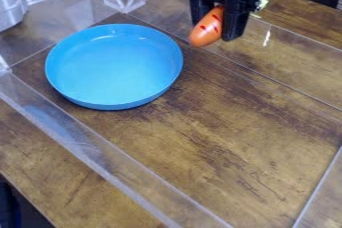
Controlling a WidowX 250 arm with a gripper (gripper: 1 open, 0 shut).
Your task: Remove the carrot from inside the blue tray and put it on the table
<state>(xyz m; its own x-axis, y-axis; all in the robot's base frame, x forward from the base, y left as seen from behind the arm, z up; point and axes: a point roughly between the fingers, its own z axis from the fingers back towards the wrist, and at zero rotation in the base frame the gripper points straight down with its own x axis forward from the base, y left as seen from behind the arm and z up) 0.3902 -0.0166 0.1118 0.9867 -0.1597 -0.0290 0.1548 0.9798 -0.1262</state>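
Bright-blue tray [114, 67], orange carrot [206, 29] w/ dk marks, brn table [221, 137]

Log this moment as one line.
gripper: shut on carrot | carrot: held beside tray, above table | tray: empty | placing: not yet done

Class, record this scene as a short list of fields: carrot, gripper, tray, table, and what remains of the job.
carrot: orange with dark marks, held at the gripper, beside the tray's far right side
gripper: black, shut on the carrot
tray: round, blue, low rim, nothing in it
table: brown wood with clear upright panels around it
remaining: carrot not yet released on the table
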